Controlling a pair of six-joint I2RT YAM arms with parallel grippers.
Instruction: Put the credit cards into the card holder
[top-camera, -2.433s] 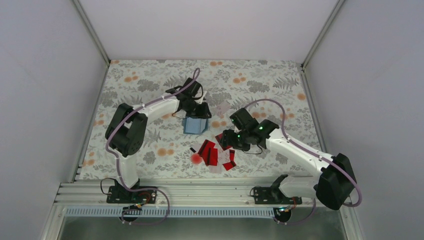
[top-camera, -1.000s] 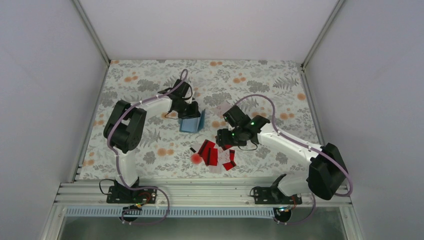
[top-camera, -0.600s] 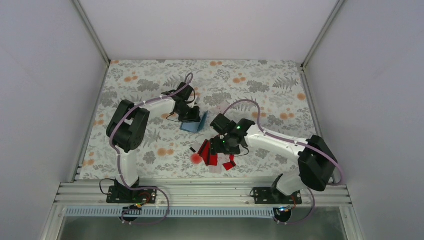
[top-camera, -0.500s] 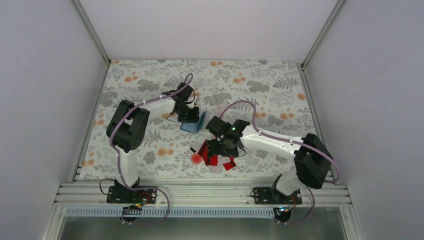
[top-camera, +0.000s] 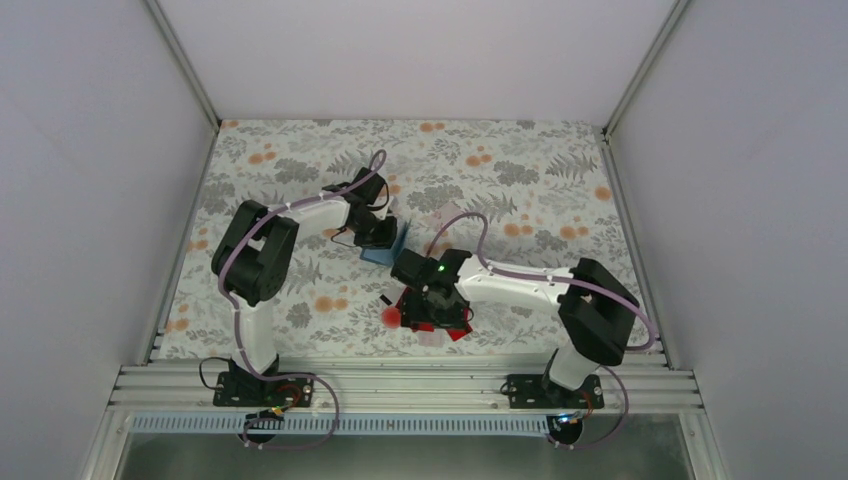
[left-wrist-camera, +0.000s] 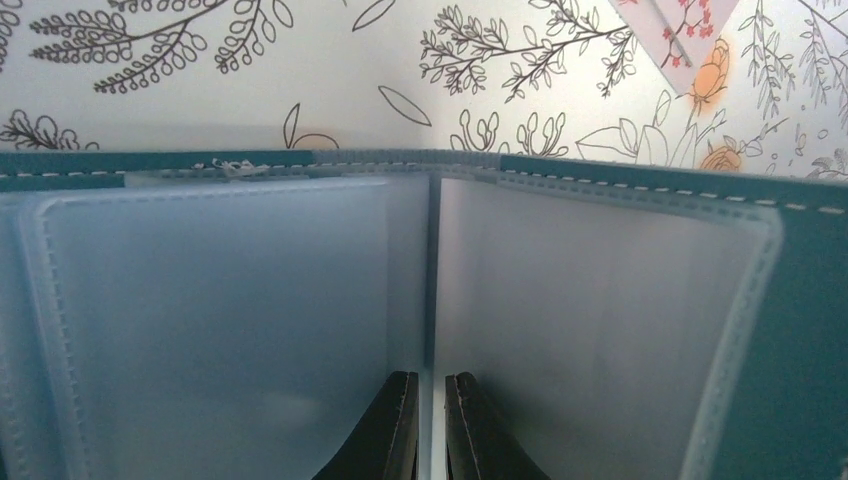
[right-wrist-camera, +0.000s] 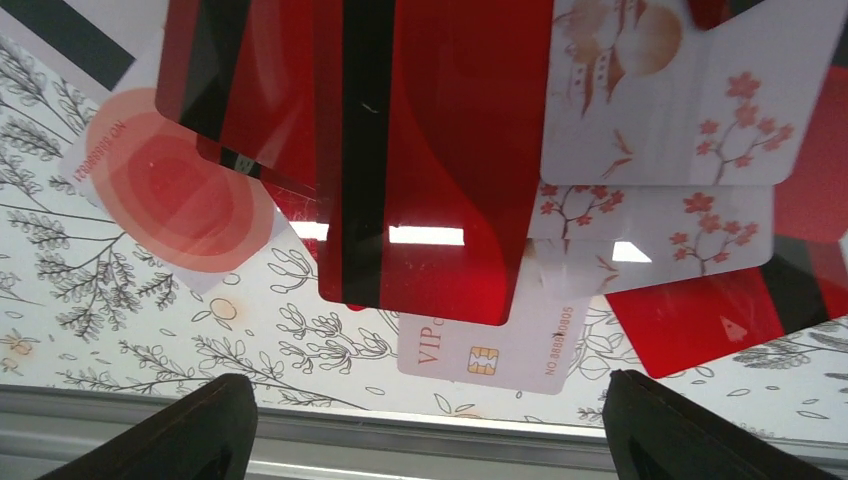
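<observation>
Toward the table's (top-camera: 280, 180) near edge, from above, the right gripper (top-camera: 432, 303) hangs over the heaped credit cards (top-camera: 458, 332); the left gripper (top-camera: 378, 236) holds the card holder (top-camera: 384, 256) just behind them. Left wrist: fingers (left-wrist-camera: 395, 430) pressed together on a clear sleeve (left-wrist-camera: 230, 330) — it looks empty. Right wrist: fingers (right-wrist-camera: 180, 440) spread wide above overlapping cards — closing could take two, or skid one away.

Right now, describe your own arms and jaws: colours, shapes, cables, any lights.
Both the left arm and the right arm have white tubular links between bulky black joint housings. A thin purple cable loops along each arm. A small green light glows near the right wrist. The jaws are plain black, with no markings visible.
</observation>
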